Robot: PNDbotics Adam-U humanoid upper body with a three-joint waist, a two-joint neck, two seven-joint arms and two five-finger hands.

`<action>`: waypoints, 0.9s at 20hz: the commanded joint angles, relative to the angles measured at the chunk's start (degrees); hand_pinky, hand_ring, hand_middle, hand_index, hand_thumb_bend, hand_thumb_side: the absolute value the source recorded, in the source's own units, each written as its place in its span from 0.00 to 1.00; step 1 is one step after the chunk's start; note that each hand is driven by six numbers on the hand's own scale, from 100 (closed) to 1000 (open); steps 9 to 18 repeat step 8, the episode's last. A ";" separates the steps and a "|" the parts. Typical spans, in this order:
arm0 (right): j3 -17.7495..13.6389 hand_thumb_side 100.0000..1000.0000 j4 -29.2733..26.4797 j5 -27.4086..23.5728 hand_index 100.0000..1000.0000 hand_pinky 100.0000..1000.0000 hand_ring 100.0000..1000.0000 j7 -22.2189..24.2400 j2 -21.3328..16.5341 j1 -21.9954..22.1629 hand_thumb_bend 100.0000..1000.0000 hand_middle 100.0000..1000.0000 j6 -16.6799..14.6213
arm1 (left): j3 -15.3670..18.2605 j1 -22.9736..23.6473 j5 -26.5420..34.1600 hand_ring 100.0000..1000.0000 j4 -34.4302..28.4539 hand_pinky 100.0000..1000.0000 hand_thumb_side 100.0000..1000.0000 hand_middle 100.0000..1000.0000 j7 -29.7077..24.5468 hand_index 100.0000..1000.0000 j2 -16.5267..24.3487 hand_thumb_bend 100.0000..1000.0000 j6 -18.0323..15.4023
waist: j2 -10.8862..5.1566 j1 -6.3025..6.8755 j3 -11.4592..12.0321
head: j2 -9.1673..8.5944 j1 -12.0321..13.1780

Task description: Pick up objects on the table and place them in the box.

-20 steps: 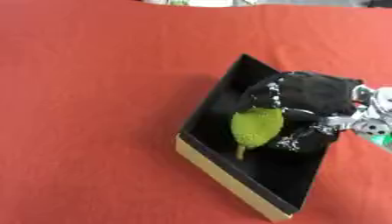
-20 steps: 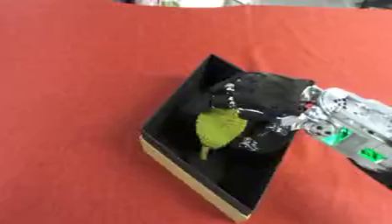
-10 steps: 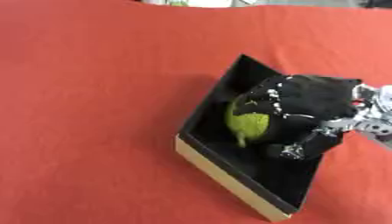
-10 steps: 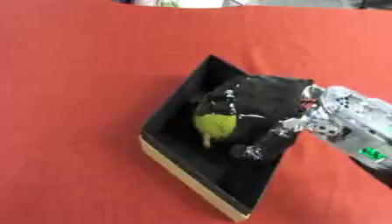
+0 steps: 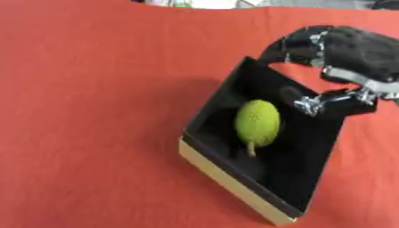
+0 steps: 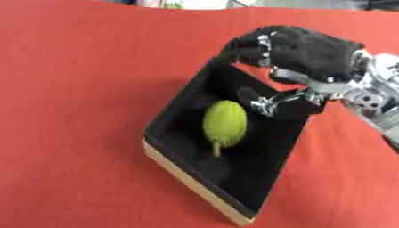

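Note:
A yellow-green knobbly fruit with a short stem point(image 5: 258, 123) lies alone on the floor of a black box with a pale outer wall point(image 5: 226, 173), which sits askew on the red table. My right hand point(image 6: 308, 51) hovers above the box's far right corner, clear of the fruit. Its fingers are spread and relaxed and hold nothing, and the thumb point(image 6: 273, 100) points down toward the box. My left hand shows in neither view.
A red cloth point(image 5: 86, 98) covers the whole table, with wide free room to the left of and in front of the box. Some unclear items show at the table's far edge.
My right hand let go of the green fruit, which now lies in the box, and the hand rose and drew back toward the far right corner. The view has not shifted.

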 commanded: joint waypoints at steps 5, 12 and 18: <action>-9.64 0.14 -0.88 -8.68 0.85 0.79 0.74 -13.44 0.13 -2.15 0.00 0.73 7.56 | 0.62 -0.14 -0.35 0.57 -0.98 0.63 0.47 0.62 0.45 0.75 1.14 0.00 -0.10 | -1.26 0.44 -0.22 | -0.23 0.63; -12.28 0.26 -0.88 -12.45 0.85 0.79 0.74 -20.21 2.16 -3.77 0.00 0.72 10.77 | 0.69 -0.15 -0.43 0.57 -0.98 0.63 0.47 0.62 0.60 0.75 1.02 0.00 -0.17 | -1.17 0.59 -0.23 | -0.24 0.65; -12.28 0.26 -0.88 -12.45 0.85 0.79 0.74 -20.21 2.16 -3.77 0.00 0.72 10.77 | 0.69 -0.15 -0.43 0.57 -0.98 0.63 0.47 0.62 0.60 0.75 1.02 0.00 -0.17 | -1.17 0.59 -0.23 | -0.24 0.65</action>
